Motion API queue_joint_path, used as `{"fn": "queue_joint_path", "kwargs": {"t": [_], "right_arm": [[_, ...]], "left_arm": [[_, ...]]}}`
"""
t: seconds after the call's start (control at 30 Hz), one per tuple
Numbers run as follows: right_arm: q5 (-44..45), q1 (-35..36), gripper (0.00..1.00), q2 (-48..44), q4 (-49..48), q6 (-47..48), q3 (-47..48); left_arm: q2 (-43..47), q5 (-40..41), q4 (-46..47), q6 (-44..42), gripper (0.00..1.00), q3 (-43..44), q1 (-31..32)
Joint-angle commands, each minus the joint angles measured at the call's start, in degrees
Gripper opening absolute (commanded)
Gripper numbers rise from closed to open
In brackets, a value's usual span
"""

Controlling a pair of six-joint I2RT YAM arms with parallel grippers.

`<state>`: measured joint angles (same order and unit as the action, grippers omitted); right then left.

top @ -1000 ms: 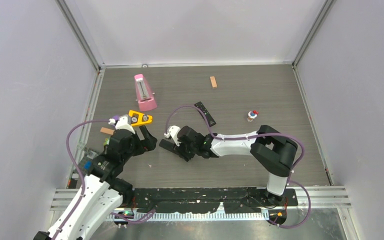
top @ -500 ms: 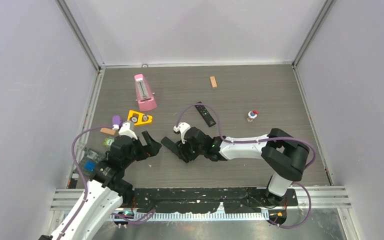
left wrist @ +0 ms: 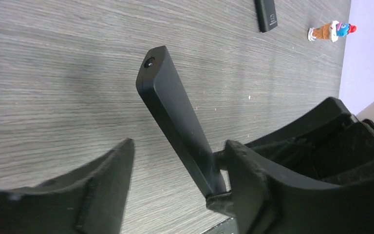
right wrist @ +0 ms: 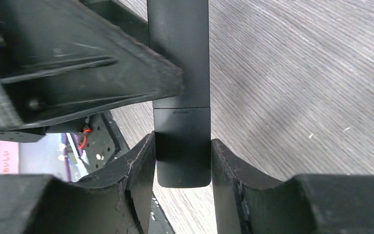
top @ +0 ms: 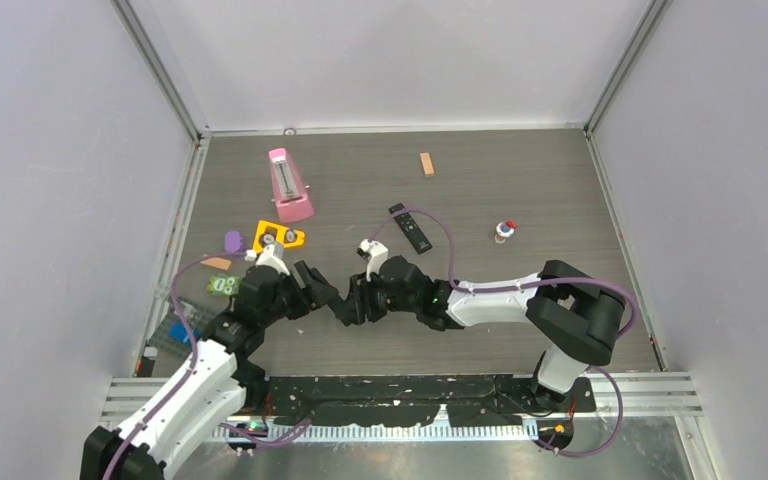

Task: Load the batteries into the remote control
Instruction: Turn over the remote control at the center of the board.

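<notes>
Right gripper [right wrist: 182,141]: clamped on the lower end of the remote control [right wrist: 180,58], one finger flat against each long side.
Remote control: a slim black bar held off the table [top: 560,200], lower centre of the overhead frame, between the two arms. A seam crosses its face just above the right gripper's fingertips. Its free end has a small round hole and tilts up and to the left in the left wrist view.
Left gripper [left wrist: 177,148]: jaws spread, straddling the remote. The finger on the right of the left wrist frame sits against or just beside the bar; the other finger is clear of it.
Batteries: cannot be made out in any view.
Second black remote [top: 410,227]: flat on the table, centre frame, just above the grippers.
Toy figure [top: 503,231]: small, with red and blue on it, right of the second remote.
Pink metronome [top: 288,185]: upright, upper left of the table.
Yellow piece [top: 279,236]: just below the metronome, with a purple piece [top: 232,241] to its left.
Wooden block [top: 426,164]: near the table's far edge.
</notes>
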<state>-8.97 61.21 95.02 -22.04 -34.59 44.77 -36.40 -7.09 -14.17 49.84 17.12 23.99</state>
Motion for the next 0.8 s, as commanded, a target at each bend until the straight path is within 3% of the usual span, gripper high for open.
{"fn": "queue_joint_path", "kwargs": {"t": [0.0, 0.1, 0.27, 0.33, 0.37, 0.47, 0.53, 0.77], "right_arm": [[-0.58, 0.44, 0.25, 0.46, -8.2, -5.31, -0.33], [0.23, 0.49, 0.25, 0.7, -7.95, -6.1, -0.34], [1.32, 0.57, 0.28, 2.13, -8.02, -7.21, 0.22], [2.12, 0.58, 0.34, 2.24, -8.02, -7.79, 0.2], [3.26, 0.58, 0.43, 1.54, -7.91, -8.09, -0.05], [7.09, 0.57, 0.66, -1.76, -4.78, -9.03, -1.77], [13.74, 0.58, 0.73, -6.89, -0.06, -9.47, -2.68], [33.94, 0.49, 0.76, -21.31, 23.87, -15.16, -5.59]], "left_arm": [[-4.49, -1.14, 7.68, 3.28, 0.58, 0.09, -0.23], [-6.83, -1.25, 7.63, 3.98, 0.35, 0.62, -0.17], [-9.63, -1.04, 7.91, 3.02, 0.11, 1.69, -0.15], [-10.95, -0.24, 6.73, 1.82, 0.03, 2.92, -0.17], [-11.75, 0.56, 5.76, 1.05, 0.0, 3.93, -0.17], [-14.95, 3.54, 1.4, -1.36, 0.0, 7.97, -0.08], [-17.92, 6.13, -2.16, -2.66, 0.0, 11.25, 0.2], [-33.97, 13.22, -8.61, 0.35, 0.0, 25.59, 2.64]]}}
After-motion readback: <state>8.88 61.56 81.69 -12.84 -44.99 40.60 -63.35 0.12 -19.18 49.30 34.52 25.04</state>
